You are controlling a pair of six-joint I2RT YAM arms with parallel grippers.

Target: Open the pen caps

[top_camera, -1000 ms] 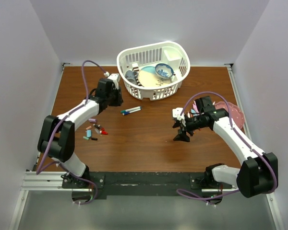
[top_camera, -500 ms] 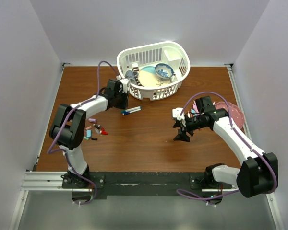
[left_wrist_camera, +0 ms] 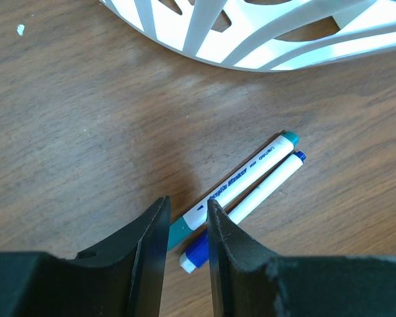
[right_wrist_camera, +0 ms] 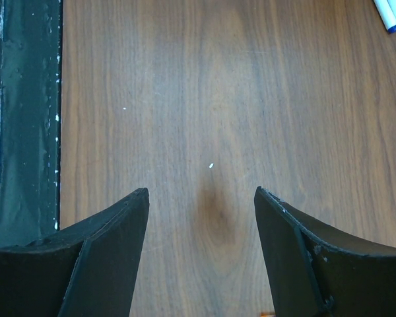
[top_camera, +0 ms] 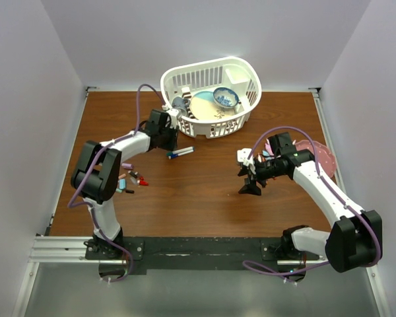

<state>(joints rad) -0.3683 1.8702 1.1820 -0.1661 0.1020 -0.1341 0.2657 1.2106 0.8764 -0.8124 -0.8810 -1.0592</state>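
Hovering our left gripper (left_wrist_camera: pixel 186 205) low over two markers (left_wrist_camera: pixel 245 174) lying side by side on the table (left_wrist_camera: pixel 66 132) near the basket (left_wrist_camera: pixel 264 56), we are holding its fingers a narrow gap apart. The teal cap (left_wrist_camera: pixel 178 232) is showing in that gap, with the blue cap (left_wrist_camera: pixel 195 253) just beside it. We cannot tell whether the fingers are touching it. Our right gripper (right_wrist_camera: pixel 201 198) is hanging spread wide over bare wood, gripping nothing. Other pen caps (top_camera: pixel 129 179) are lying loose in a cluster apart from the markers.
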